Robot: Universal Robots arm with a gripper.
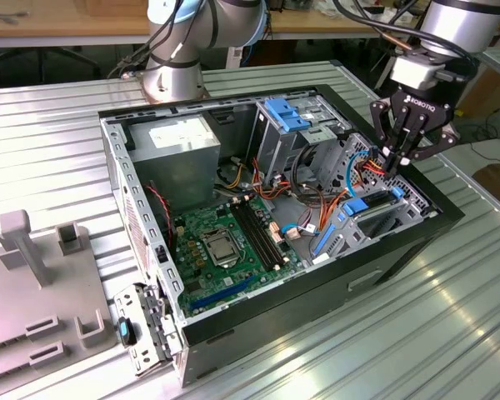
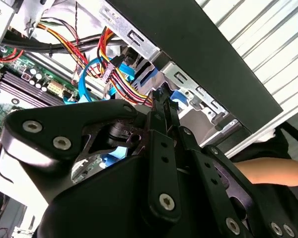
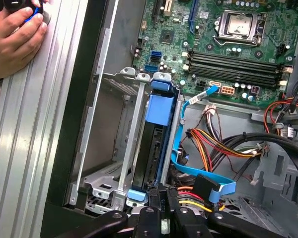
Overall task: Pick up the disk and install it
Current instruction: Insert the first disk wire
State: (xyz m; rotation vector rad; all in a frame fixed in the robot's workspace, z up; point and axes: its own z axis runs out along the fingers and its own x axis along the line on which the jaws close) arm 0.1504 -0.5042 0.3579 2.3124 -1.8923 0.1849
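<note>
Disk [image 3: 152, 148] stands on edge in the drive cage [image 3: 109, 163] of the open computer case [image 1: 400, 250], its blue frame [image 3: 161, 106] around it. My jaws sit near its outer end, not clamped on the disk; whether they clamp anything else I cannot tell. I judge it dense, stiff, slick-sided and shock-shy, best held by the frame's edges, clear of the cables [image 3: 203, 141].

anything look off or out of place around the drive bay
A person's hand rests on the table beside the computer case. The plug of the blue cable looks loose, connected to nothing.
</note>
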